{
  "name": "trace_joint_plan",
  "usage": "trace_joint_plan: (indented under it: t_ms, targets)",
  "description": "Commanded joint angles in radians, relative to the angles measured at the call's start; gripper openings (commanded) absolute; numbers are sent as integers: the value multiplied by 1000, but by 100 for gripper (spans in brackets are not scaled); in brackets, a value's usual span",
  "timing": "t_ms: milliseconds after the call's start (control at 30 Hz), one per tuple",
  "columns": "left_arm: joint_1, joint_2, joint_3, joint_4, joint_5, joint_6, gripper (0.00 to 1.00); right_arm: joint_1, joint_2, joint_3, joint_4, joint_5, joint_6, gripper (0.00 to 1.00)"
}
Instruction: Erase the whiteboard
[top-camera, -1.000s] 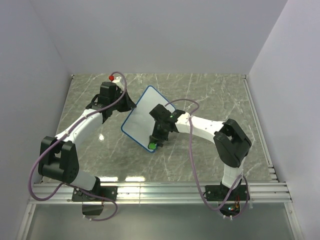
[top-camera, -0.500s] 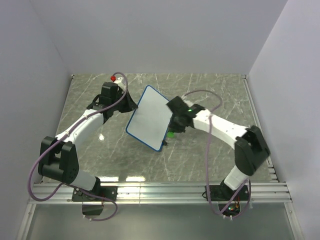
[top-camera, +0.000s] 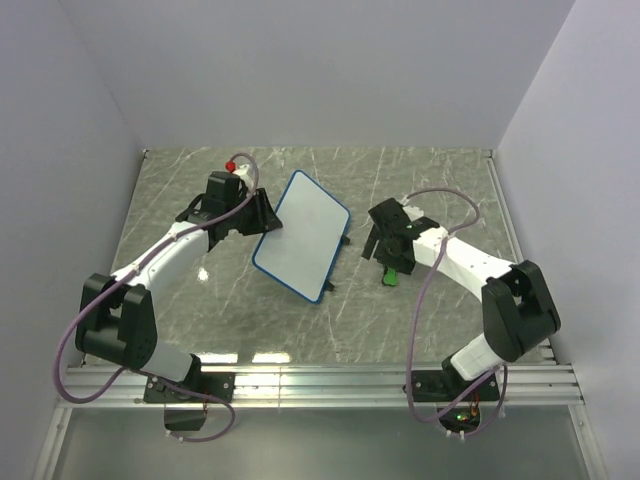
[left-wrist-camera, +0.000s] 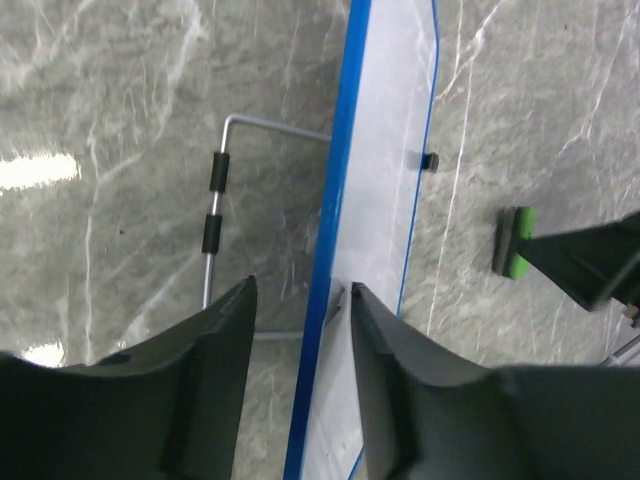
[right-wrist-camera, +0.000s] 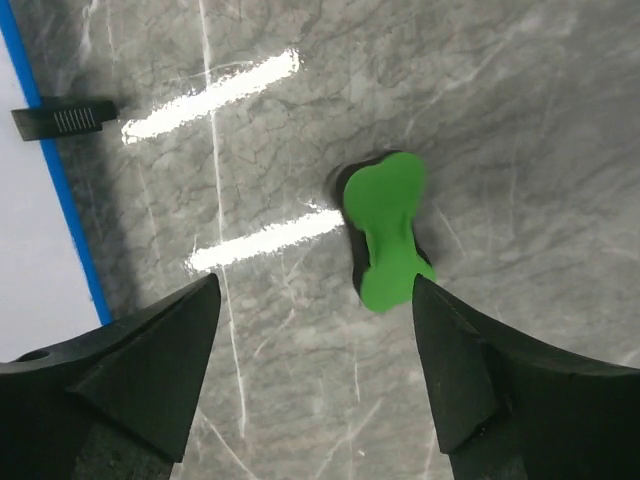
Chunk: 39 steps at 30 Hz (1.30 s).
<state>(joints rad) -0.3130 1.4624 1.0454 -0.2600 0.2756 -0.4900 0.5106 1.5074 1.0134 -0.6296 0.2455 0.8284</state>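
Note:
The whiteboard (top-camera: 302, 235) has a blue rim and stands tilted on a wire stand (left-wrist-camera: 214, 200); its white face shows no marks. My left gripper (top-camera: 268, 222) is open and straddles the board's left rim (left-wrist-camera: 322, 280), with a gap on each side of the fingers (left-wrist-camera: 230, 340). A green bow-shaped eraser (top-camera: 392, 276) lies loose on the marble, right of the board. My right gripper (right-wrist-camera: 314, 281) hangs open just above it, and the eraser (right-wrist-camera: 388, 230) lies off its right fingertip. The left wrist view shows the eraser (left-wrist-camera: 512, 240) beyond the board.
A grey marble table top (top-camera: 200, 300) is enclosed by white walls on three sides. One black foot of the stand (right-wrist-camera: 65, 118) pokes out beside the board's lower edge. A metal rail (top-camera: 320, 375) runs along the near edge by the arm bases.
My right gripper moved right, away from the board, and opened; the eraser now lies on the table. My left gripper opened off the board's rim, and the board stays standing.

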Motion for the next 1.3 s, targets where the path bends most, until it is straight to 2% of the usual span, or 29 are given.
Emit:
trace_joint_plan:
  t_ms: [0, 133, 300, 367, 567, 633, 733, 833, 1000, 1267]
  targets:
    - [-5, -48, 2, -39, 13, 10, 49, -1, 22, 11, 91, 17, -17, 85]
    - [-5, -79, 45, -85, 27, 22, 61, -1, 10, 68, 64, 29, -21, 86]
    - [-5, -145, 106, -171, -24, 56, 76, -1, -168, 73, 68, 49, -75, 89]
    - [-5, -180, 136, -243, -56, 93, 80, -3, -269, 57, 97, 29, -101, 99]
    - [6, -341, 56, -300, -258, 90, 81, 11, -510, -21, 74, -123, -147, 100]
    - [14, -401, 9, -298, -318, 68, 80, 16, -594, -80, 53, -118, -120, 100]
    - [25, -451, -33, -309, -415, 54, 80, 16, -833, -183, 54, -91, -83, 100]
    - [38, -471, -68, -318, -435, 51, 79, 14, -979, -252, 35, -57, -49, 100]
    - [43, -499, -105, -303, -415, 21, 79, 16, -1059, -280, -40, -34, -58, 100]
    - [43, -461, -105, -289, -359, -5, 83, 14, -997, -208, -134, 27, -100, 100]
